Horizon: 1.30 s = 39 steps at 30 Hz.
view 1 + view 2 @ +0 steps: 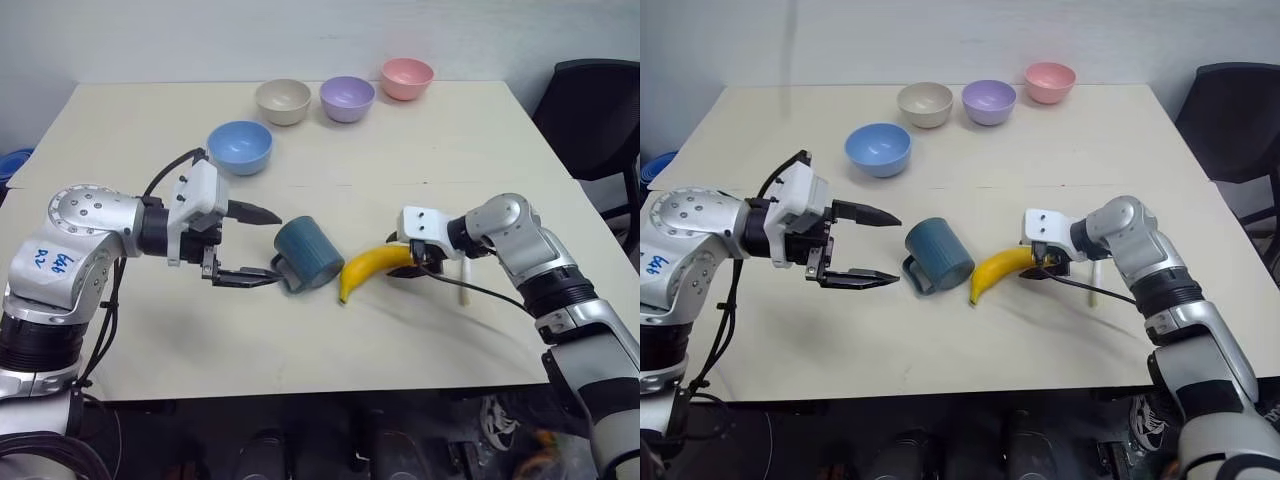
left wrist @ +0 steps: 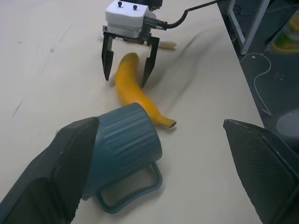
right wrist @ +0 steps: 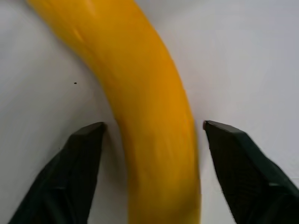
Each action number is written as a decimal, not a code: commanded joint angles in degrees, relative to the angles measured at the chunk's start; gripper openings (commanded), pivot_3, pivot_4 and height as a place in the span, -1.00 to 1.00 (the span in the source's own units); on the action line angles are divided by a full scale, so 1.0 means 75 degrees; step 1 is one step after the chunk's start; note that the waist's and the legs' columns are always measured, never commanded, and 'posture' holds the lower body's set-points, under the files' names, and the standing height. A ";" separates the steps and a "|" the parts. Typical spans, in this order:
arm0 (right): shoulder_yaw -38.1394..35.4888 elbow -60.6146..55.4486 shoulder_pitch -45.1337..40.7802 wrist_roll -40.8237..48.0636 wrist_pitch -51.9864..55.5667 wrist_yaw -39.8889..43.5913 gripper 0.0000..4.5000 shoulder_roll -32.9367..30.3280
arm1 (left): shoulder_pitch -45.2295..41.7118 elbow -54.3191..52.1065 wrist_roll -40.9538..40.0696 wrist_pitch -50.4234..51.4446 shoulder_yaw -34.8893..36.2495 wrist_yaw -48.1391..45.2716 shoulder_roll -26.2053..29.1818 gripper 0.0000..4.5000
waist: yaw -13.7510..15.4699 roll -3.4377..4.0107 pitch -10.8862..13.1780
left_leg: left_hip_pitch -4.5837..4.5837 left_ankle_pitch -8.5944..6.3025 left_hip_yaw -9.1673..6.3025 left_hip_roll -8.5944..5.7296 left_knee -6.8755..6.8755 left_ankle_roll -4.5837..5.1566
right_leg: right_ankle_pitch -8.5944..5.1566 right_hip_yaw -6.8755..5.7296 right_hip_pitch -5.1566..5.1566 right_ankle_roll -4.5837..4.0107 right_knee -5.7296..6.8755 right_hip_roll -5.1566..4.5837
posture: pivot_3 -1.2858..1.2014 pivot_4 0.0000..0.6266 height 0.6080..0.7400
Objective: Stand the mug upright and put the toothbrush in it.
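The mug [image 1: 309,253] lies on its side near the middle of the table [image 1: 120,130], its loop handle resting on the tabletop toward the robot's left. The left hand [image 1: 262,246] hovers just beside it with its two black fingers spread wide and holding nothing, one above the other on the handle side, so the step in hand looks like the approach to right the mug. The right hand [image 2: 126,70] is lowered over the banana [image 1: 372,269], its fingers straddling the blunt end of the fruit with a gap on either side; they are released rather than clenched, and nothing is gripped yet. The toothbrush [image 1: 462,282] lies on the table just behind that hand, partly hidden by the wrist, well apart from the mug. Four bowls sit untouched at the far side: a blue bowl [image 1: 240,146], a cream bowl [image 1: 283,100], a purple bowl [image 1: 347,97] and a pink bowl [image 1: 407,77]. Neither part of the task is done. Next, the left hand would need to move in around the mug's body or rim, close, and tip it onto its base with the opening up. The right hand seems aimed at the banana; it should close its fingers on the fruit.
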 commanded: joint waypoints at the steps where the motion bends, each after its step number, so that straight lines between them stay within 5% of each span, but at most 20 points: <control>1: -0.0130 -0.0198 0.0240 0.0031 0.0153 0.0133 -0.04 0.0038 | -0.0096 -0.0190 -0.0123 -0.0032 0.0283 0.0034 0.0099 1.00 | -0.0020 0.0000 0.0000 | 0.0000 0.0000 -0.0001 0.0000 0.0002 0.0000 | 0.0000 0.0000 0.0000 0.0000 0.0003 -0.0001 | 0.03 -0.52 1.00; 3: -0.0352 -0.0680 0.0477 0.0281 0.0523 0.0174 -0.33 -0.0039 | -0.0132 -0.0116 -0.0084 -0.0088 0.0241 0.0022 0.0068 1.00 | -0.0029 0.0000 0.0000 | 0.0000 0.0000 -0.0004 0.0002 0.0003 0.0000 | 0.0000 0.0000 0.0000 0.0000 0.0004 -0.0002 | 0.03 -0.52 1.00; 8: -0.1539 -0.3139 0.1622 0.1241 0.2430 -0.0158 -0.37 -0.0452 | -0.0178 -0.0012 -0.0029 -0.0162 0.0115 0.0018 -0.0040 1.00 | 0.0007 0.0002 0.0001 | -0.0013 -0.0001 -0.0039 0.0002 0.0003 -0.0001 | -0.0001 -0.0008 -0.0001 -0.0002 0.0000 -0.0003 | 0.03 -0.52 1.00; 12: -0.3557 -0.5194 0.2968 0.1880 0.4182 -0.1313 -0.37 -0.1043 | -0.0157 -0.0032 -0.0071 -0.0167 0.0036 0.0028 -0.0180 1.00 | 0.0166 0.0015 0.0009 | -0.0030 -0.0002 -0.0071 -0.0007 0.0019 0.0000 | 0.0000 -0.0015 -0.0004 0.0000 -0.0002 -0.0010 | 0.03 -0.52 1.00; 19: -0.7647 -0.6364 0.5443 0.1672 0.6686 -0.3622 -0.37 -0.1284 | -0.0314 0.0129 0.0167 -0.0299 -0.0255 0.0306 -0.0747 1.00 | 0.0430 0.0014 0.0007 | -0.0088 -0.0003 -0.0084 -0.0023 0.0065 0.0004 | 0.0009 -0.0055 -0.0002 0.0014 -0.0009 -0.0011 | 0.03 -0.52 1.00; 23: -0.8323 -0.6906 0.6807 0.1444 0.7051 -0.4371 -0.37 -0.1011 | -0.0458 0.0213 0.0194 -0.0326 -0.0379 0.0297 -0.0973 1.00 | 0.0443 0.0018 0.0005 | -0.0083 -0.0002 -0.0077 -0.0047 0.0059 0.0006 | 0.0010 -0.0047 -0.0003 0.0015 -0.0010 -0.0005 | 0.03 -0.52 1.00; 27: -0.8391 -0.6772 0.6989 0.1404 0.7056 -0.5324 -0.37 -0.0520 | -0.0604 0.0467 0.0401 -0.0495 -0.0516 0.0276 -0.1119 1.00 | 0.0248 0.0023 0.0002 | -0.0064 0.0001 -0.0062 -0.0044 0.0054 0.0007 | 0.0010 -0.0024 -0.0002 0.0016 0.0002 -0.0001 | 0.03 -0.52 1.00; 30: -0.8362 -0.6873 0.6833 0.1738 0.7296 -0.5656 0.04 -0.0071 | -0.0616 0.0656 0.0671 -0.0680 -0.0676 0.0222 -0.1117 1.00 | 0.0204 0.0036 -0.0005 | -0.0021 0.0001 -0.0062 -0.0042 0.0029 0.0006 | 0.0010 0.0006 0.0005 0.0015 0.0005 0.0005 | 0.03 -0.52 1.00; 36: -0.8410 -0.7358 0.6983 0.2211 0.7589 -0.5443 0.95 -0.0455 | -0.0400 0.0570 0.0848 -0.0312 -0.0536 0.0717 -0.1035 1.00 | 0.0253 0.0038 -0.0004 | -0.0018 0.0000 -0.0066 -0.0040 0.0024 0.0007 | 0.0009 0.0015 0.0006 0.0015 -0.0003 0.0008 | 0.03 -0.52 1.00; 39: -0.8597 -0.7965 0.7051 0.2707 0.7823 -0.4770 0.98 -0.1292 | 0.0066 0.0171 0.0427 0.0859 0.0212 0.1549 -0.0980 1.00 | 0.0286 0.0048 -0.0001 | -0.0017 -0.0003 -0.0083 -0.0040 0.0025 0.0013 | 0.0010 0.0022 0.0006 0.0016 -0.0004 0.0006 | 0.03 -0.52 1.00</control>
